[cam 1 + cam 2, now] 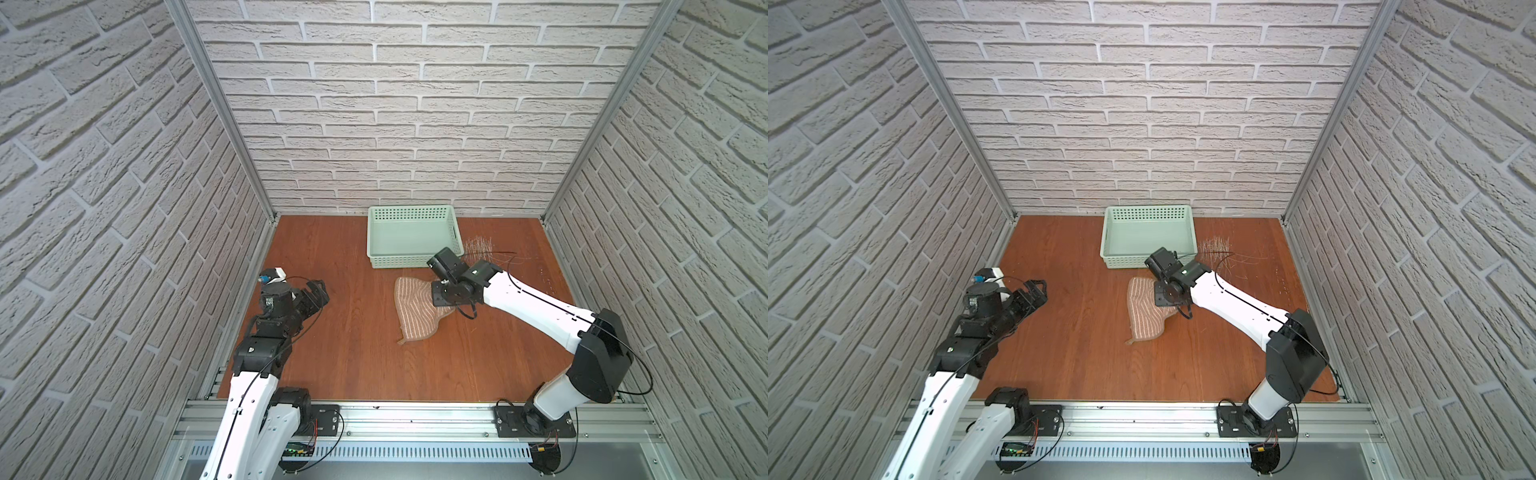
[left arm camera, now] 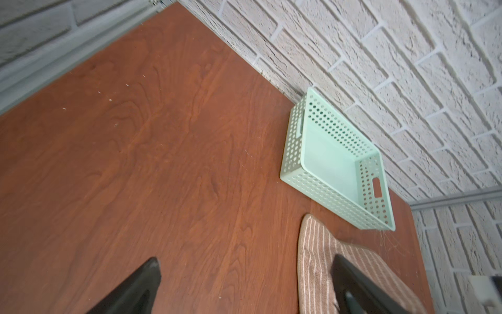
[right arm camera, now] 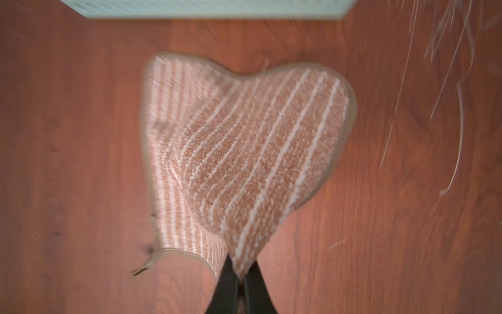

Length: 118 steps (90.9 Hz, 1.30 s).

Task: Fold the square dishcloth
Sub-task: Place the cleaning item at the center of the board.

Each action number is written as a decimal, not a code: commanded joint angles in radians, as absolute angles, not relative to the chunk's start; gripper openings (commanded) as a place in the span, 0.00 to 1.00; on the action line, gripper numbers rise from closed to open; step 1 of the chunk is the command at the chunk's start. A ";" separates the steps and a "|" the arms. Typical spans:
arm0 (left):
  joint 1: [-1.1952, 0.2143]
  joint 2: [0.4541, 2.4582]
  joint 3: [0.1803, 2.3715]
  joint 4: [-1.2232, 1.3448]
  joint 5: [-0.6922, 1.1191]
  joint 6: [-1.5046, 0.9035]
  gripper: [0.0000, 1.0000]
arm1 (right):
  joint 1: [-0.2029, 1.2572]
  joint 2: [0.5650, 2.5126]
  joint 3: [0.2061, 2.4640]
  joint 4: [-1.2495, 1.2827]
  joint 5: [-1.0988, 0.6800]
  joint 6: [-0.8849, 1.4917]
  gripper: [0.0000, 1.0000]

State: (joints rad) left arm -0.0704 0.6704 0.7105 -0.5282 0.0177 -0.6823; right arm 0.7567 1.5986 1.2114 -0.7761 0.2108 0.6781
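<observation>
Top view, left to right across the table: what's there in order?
Black left gripper → brownish-tan striped square dishcloth → pale scratch marks. Mint-green perforated plastic basket and right gripper overlap the cloth: omitted.

Counter point(image 1: 332, 365): reddish-brown wood-grain top, flat, with a few pale specks toward its far left. On it: one mint-green perforated basket point(image 1: 399, 262), open side up, close to the far wall and a little right of the middle. One square dishcloth point(image 1: 415, 320), tan with thin pale stripes, just on the near side of the basket and apart from it, rumpled rather than flat, the small loop point(image 1: 402, 341) at its nearest corner resting on the wood. Right of the basket is a scatter of thin pale lines point(image 1: 480, 244), scratches or strands, cannot tell which.
</observation>
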 commanded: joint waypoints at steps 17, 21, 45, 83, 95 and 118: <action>-0.417 0.806 0.681 -0.462 -0.154 -0.740 0.98 | 0.752 1.482 0.981 -0.789 0.384 0.844 0.51; -0.485 0.845 0.671 -0.441 -0.185 -0.757 0.98 | 0.749 1.451 0.980 -0.799 0.404 0.845 0.52; -0.815 1.134 0.710 -0.327 -0.392 -0.809 0.90 | 0.682 1.337 0.989 -0.763 0.489 0.822 0.59; -0.789 1.589 1.028 -0.293 -0.490 -0.661 0.85 | 0.452 1.537 1.034 -0.507 0.236 0.670 0.46; -0.715 1.700 1.107 -0.259 -0.406 -0.604 0.85 | 0.415 1.610 1.055 -0.468 0.187 0.642 0.43; -0.634 1.890 1.225 -0.222 -0.238 -0.547 0.72 | 0.366 1.687 1.047 -0.386 0.108 0.613 0.38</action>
State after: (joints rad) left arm -0.6514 1.8370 1.1732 -0.2577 -0.3340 -0.5976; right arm 0.3832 1.6634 1.0359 -0.4522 0.1608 0.6437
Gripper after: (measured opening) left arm 0.737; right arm 0.393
